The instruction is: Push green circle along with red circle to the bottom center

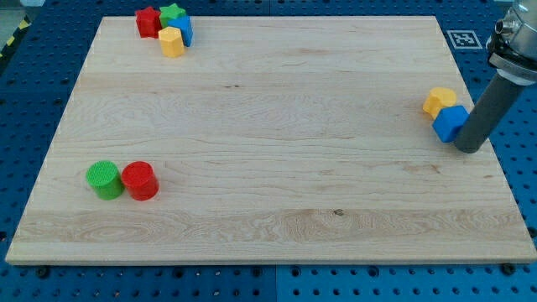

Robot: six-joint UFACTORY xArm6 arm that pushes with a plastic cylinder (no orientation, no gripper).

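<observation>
At view's right: my tip (470,148) touching blue block (450,122) | yellow block (439,101) adjacent

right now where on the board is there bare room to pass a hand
The wide middle is bare, between the green circle and red circle at the view's left and my tip beside the blue block at the right edge. The top-left corner cluster is crowded.

A single camera looks down at a slant from above the near edge of the wooden board (277,126), facing its far edge at the top of the frame. It stands far enough back that nearly the whole board fits, with blue pegboard (33,92) showing around every side. No second view overlaps it.
</observation>
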